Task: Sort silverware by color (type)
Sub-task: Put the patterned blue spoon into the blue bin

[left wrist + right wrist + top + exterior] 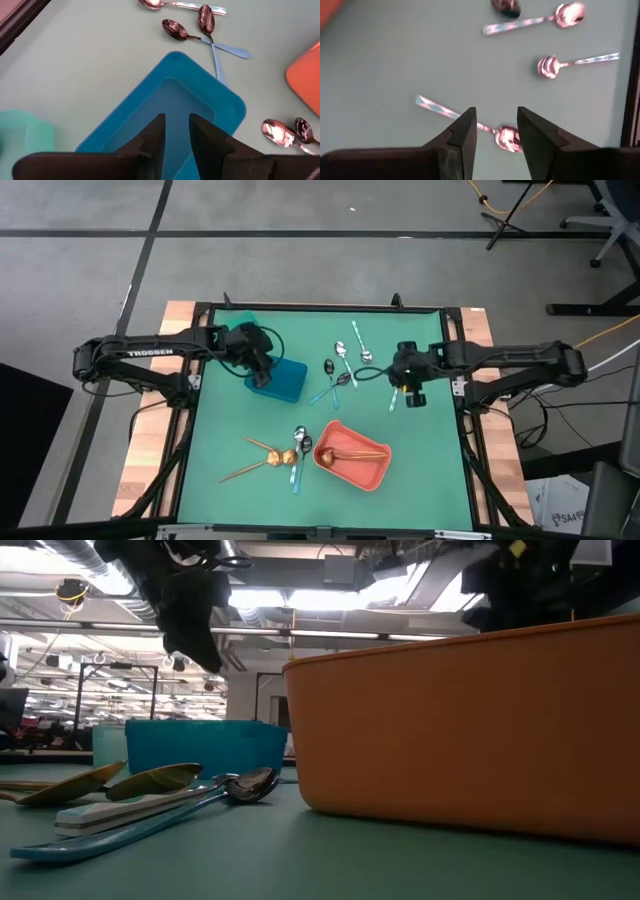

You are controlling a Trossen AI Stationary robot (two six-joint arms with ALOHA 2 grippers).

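My left gripper hangs open above the blue bin; in the left wrist view its fingers frame the bin's bare inside. Over the green mat at the right, my right gripper is open too. A silver spoon with a light-blue patterned handle lies on the mat right below its fingertips, apart from them. More silver spoons with light-blue handles lie between the two arms. Copper spoons lie in the coral bin.
Two copper spoons and two silver, blue-handled spoons lie on the mat left of the coral bin. A teal bin stands at the far left, behind the blue bin. The black frame rims the mat.
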